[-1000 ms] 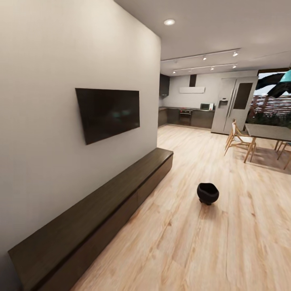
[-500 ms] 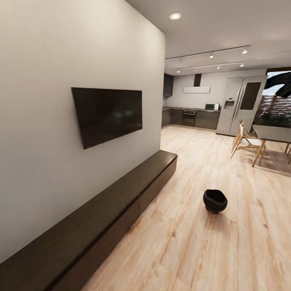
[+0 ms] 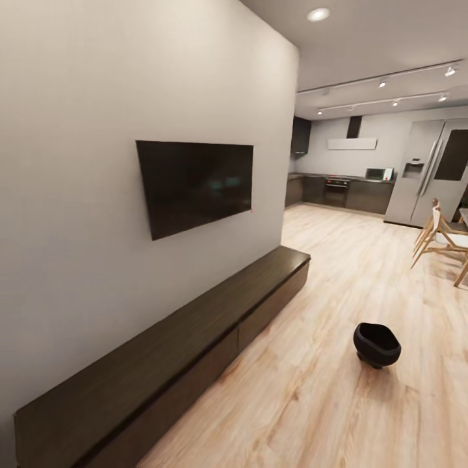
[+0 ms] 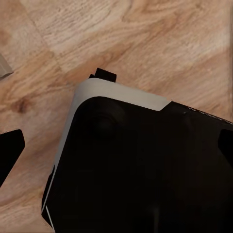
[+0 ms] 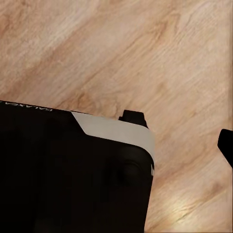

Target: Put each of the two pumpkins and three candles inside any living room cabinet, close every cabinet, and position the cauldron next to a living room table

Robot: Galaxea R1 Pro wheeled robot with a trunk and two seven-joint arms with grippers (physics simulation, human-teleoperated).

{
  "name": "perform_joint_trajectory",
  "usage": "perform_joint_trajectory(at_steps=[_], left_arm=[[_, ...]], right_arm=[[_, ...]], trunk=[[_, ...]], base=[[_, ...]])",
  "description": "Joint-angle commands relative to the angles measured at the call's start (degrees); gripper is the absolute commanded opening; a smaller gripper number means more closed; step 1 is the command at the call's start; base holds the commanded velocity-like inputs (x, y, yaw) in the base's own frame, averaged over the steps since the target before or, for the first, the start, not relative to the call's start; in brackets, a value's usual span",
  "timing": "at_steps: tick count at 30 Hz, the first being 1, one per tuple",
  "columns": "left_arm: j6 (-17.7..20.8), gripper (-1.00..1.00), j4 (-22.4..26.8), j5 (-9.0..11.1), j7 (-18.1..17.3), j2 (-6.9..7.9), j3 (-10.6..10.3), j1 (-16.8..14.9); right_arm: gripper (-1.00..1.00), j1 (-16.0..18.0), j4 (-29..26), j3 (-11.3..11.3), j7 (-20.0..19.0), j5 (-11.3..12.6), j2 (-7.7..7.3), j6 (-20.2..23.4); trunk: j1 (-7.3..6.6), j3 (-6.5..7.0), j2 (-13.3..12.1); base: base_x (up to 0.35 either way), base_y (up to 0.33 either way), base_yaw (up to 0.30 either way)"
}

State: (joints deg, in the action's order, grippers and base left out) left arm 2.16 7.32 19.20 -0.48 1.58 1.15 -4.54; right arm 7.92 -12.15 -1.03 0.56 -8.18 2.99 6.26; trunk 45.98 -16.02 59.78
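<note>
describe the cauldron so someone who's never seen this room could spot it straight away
Find the long, low dark-brown cabinet running along the white wall under the wall-hung black TV. On the light wood-plank floor out from the cabinet's far end, apart from it, stands the cauldron. It is a small round black pot with a wide open mouth and bulging sides, alone on that stretch of floor.

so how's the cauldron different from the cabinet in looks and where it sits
The cauldron is small, round and black with an open mouth; the cabinet is long, low, flat-topped and dark brown. The cauldron stands alone out on the wood floor, while the cabinet runs along the wall beneath the TV. The cauldron's top is open; the cabinet's fronts look shut. Both are dark and rest on the floor.
</note>
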Motion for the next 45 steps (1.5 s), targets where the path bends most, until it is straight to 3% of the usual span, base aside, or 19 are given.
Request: perform_joint_trajectory(at_steps=[1,21,45], left_arm=[[0.2,1.0,0.1,0.3,0.0,0.0,0.1,0.0],[0.2,1.0,0.1,0.3,0.0,0.0,0.1,0.0],[0.2,1.0,0.1,0.3,0.0,0.0,0.1,0.0]], right_arm=[[1.0,0.0,-0.2,-0.1,0.1,-0.5,0.0,0.4],[1.0,0.0,-0.2,0.0,0.1,-0.5,-0.01,0.4],[1.0,0.0,-0.2,-0.1,0.1,-0.5,0.0,0.4]], trunk=[[0.01,-0.07,0.0],[0.01,-0.07,0.0],[0.01,-0.07,0.0]], base=[[0.13,-0.197,0.261],[0.136,-0.162,0.038],[0.002,-0.002,0.273]])
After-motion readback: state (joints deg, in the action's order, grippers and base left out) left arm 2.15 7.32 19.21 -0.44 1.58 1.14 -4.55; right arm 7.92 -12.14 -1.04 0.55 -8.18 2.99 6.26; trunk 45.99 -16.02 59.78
